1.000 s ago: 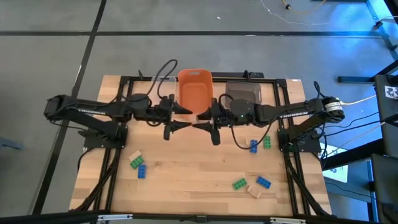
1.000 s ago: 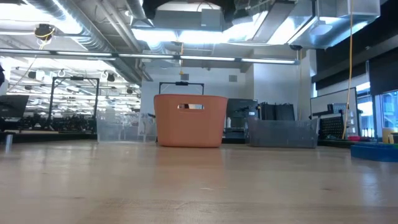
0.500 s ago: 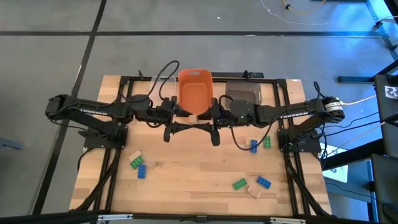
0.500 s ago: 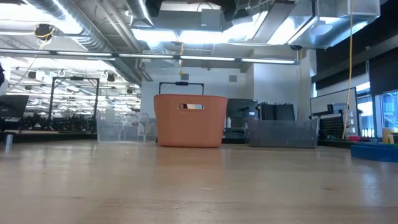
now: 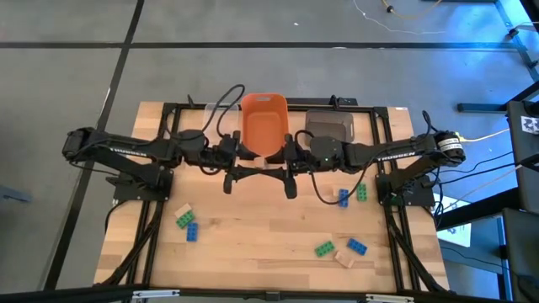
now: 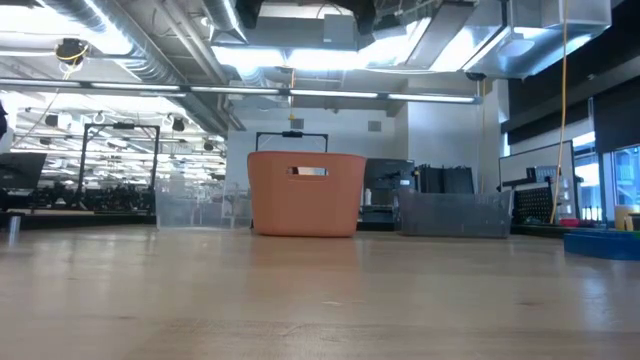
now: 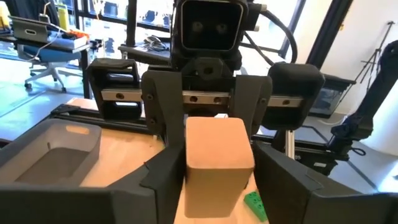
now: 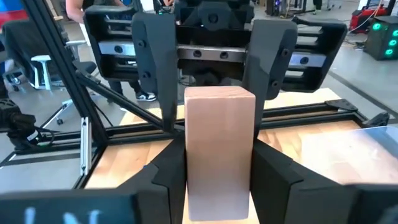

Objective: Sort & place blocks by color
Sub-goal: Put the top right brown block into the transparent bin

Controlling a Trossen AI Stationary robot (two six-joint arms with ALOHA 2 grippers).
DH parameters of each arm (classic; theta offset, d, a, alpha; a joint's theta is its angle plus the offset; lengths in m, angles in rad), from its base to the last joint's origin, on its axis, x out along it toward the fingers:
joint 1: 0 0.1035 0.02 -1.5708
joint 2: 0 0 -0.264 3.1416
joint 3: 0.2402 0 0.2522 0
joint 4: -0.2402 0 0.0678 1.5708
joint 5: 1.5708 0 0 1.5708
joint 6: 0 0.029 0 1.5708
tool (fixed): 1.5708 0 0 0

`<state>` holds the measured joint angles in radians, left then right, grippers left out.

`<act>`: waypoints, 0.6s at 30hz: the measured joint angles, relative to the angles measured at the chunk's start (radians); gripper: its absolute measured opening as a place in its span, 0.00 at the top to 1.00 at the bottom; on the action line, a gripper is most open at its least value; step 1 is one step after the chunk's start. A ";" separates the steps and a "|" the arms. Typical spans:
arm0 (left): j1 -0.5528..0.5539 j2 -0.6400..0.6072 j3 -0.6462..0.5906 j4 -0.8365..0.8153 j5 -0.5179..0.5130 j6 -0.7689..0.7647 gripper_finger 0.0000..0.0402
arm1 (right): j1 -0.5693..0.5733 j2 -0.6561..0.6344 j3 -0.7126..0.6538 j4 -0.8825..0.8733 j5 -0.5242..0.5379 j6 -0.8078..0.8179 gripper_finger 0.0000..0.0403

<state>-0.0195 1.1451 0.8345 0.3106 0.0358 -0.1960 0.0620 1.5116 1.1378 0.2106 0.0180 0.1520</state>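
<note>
Between both grippers, left gripper (image 5: pixel 238 167) and right gripper (image 5: pixel 280 169), tan block (image 5: pixel 261 160).

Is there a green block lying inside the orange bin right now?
No, the high view shows the orange bin with nothing green inside; the green blocks lie on the wooden table.

Blocks scattered around the orange bin (image 5: pixel 264 122), one tan block held just in front of it.

I see a tan block (image 7: pixel 219 163) upright between both grippers' fingers. Forward-left of the bin: tan (image 5: pixel 182 209), green (image 5: pixel 184 220), blue (image 5: pixel 192 232). Forward-right: blue (image 5: pixel 344 198) beside green (image 5: pixel 361 193); farther on, green (image 5: pixel 324 249), blue (image 5: pixel 357 247), tan (image 5: pixel 344 258).
</note>
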 joint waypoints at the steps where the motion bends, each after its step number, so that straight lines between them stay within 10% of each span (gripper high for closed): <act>1: -0.002 0.006 0.000 0.005 -0.006 0.000 0.59 | 0.000 0.000 0.000 -0.002 -0.008 0.001 0.68; 13: -0.007 0.006 0.000 0.001 -0.014 0.016 0.70 | 0.000 0.000 0.000 -0.011 -0.007 0.036 0.68; 18: -0.009 -0.019 0.000 -0.040 -0.004 0.026 0.70 | 0.000 -0.002 0.000 -0.010 -0.020 0.082 0.42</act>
<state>-0.0280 1.1263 0.8341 0.2704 0.0322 -0.1697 0.0620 1.5097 1.1378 0.2008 -0.0018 0.2339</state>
